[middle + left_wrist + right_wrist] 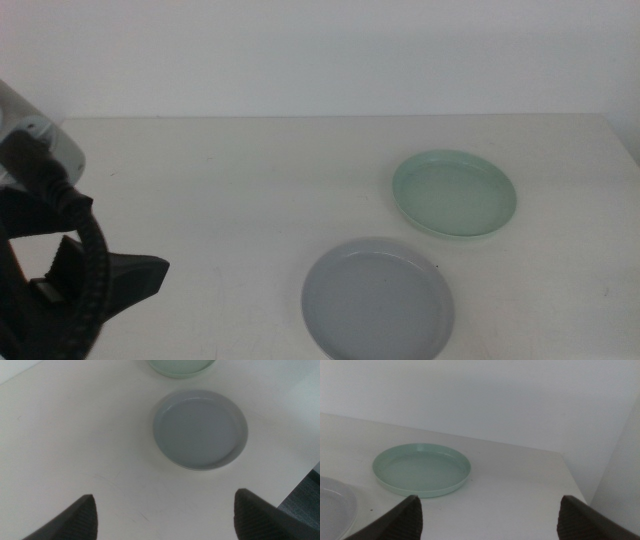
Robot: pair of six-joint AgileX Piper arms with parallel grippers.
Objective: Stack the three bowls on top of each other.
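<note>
1. White table, matte, with faint scuffs and small dark specks.
2. Plain pale wall behind the far edge.
3. Dark grey floor beyond one table edge, seen in the left wrist view.

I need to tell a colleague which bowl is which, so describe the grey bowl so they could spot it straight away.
On the white table, look along the near edge, right of centre. Two shallow round bowls lie there, apart from each other. The grey bowl is the nearer one; the farther mint green bowl has the same shape, so colour sets them apart.
</note>
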